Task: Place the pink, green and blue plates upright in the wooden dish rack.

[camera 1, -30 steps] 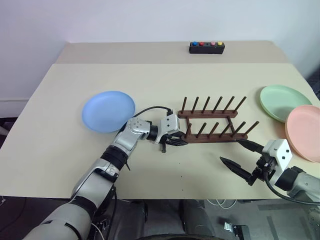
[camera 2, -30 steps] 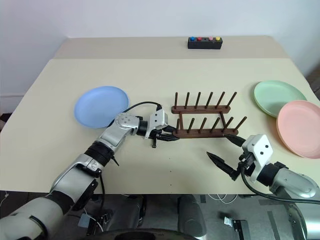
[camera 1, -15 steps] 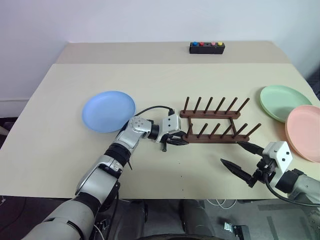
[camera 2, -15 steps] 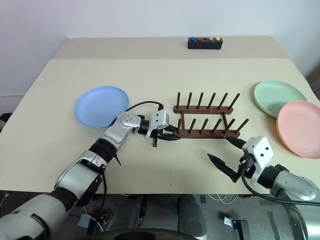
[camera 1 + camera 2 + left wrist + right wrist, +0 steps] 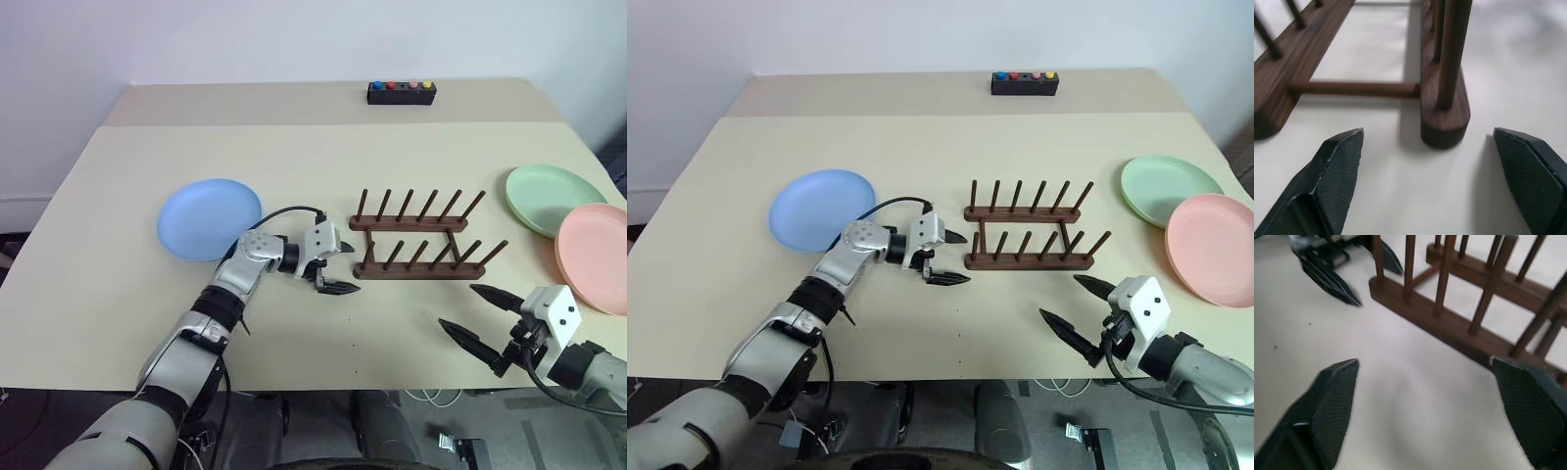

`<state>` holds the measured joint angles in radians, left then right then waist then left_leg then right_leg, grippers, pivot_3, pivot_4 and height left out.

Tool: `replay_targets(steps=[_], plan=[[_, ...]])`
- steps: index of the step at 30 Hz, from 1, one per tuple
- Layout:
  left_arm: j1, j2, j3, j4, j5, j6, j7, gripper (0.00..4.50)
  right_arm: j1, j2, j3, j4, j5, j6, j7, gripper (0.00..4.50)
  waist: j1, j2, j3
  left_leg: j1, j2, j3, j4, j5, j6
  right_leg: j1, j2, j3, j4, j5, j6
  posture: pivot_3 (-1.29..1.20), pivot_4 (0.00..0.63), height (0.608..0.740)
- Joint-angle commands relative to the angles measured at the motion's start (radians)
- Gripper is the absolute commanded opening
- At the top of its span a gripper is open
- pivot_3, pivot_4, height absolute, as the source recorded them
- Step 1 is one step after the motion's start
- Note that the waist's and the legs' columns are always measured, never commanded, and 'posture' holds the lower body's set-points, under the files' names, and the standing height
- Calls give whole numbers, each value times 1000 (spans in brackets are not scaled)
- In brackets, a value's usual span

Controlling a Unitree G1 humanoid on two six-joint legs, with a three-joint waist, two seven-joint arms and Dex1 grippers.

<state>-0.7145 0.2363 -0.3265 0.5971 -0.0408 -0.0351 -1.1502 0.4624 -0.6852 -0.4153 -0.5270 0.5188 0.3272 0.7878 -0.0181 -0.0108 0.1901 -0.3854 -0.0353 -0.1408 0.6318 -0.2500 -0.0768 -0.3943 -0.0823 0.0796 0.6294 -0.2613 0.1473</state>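
While its fingers stand spread, the left tool (image 5: 336,266) sits just beside the wooden dish rack (image 5: 421,245).

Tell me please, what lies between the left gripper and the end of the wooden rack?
Nothing: in the left wrist view, bare table separates the open left gripper from the wooden rack.

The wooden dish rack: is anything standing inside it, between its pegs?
No. The wooden dish rack holds nothing between its pegs. The blue plate, green plate and pink plate all lie flat on the table. Nothing covers the rack.
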Motion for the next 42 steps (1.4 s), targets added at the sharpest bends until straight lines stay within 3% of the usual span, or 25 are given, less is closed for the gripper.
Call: replay_targets(steps=[1, 6, 7, 8, 23, 42], plan=[[81, 45, 15, -160, -33, 73, -21, 3228, 6, -14, -21, 8, -46, 15, -29, 2723, 2, 0, 0, 0, 0, 0, 0, 0, 0, 0, 0, 0, 0, 0, 0, 0, 150, 740], [187, 82, -24, -390, -71, 206, -51, 676, -16, -31, -11, 64, -91, 37, -39, 152, 8, 0, 0, 0, 0, 0, 1, 0, 0, 0, 0, 0, 0, 0, 0, 0, 150, 740], [200, 84, -41, -419, -56, 220, -42, 147, -24, -32, -9, 75, -101, 34, -42, 0, 9, 0, 0, 0, 0, 0, 1, 0, 0, 1, 0, 0, 0, 0, 0, 0, 150, 740], [208, 86, -53, -440, -45, 232, -34, 57, -30, -32, -7, 83, -108, 32, -44, 0, 8, 0, 0, 0, 0, 0, 1, 0, 0, 1, 0, 0, 0, 0, 0, 0, 150, 740], [196, -41, -104, -382, 60, 223, 206, 57, -264, -35, 95, 351, -324, -24, -150, 0, 5, 0, 0, 1, 0, 1, 2, 0, 0, 2, 0, 0, 0, 0, 0, 0, 150, 740], [110, -87, -52, -178, 104, 105, 433, 57, -528, -6, 218, 541, -399, -95, -192, 0, 2, 0, 0, 5, 0, 1, 1, 0, 0, 5, 0, 0, 0, 1, 0, 0, 150, 740]])
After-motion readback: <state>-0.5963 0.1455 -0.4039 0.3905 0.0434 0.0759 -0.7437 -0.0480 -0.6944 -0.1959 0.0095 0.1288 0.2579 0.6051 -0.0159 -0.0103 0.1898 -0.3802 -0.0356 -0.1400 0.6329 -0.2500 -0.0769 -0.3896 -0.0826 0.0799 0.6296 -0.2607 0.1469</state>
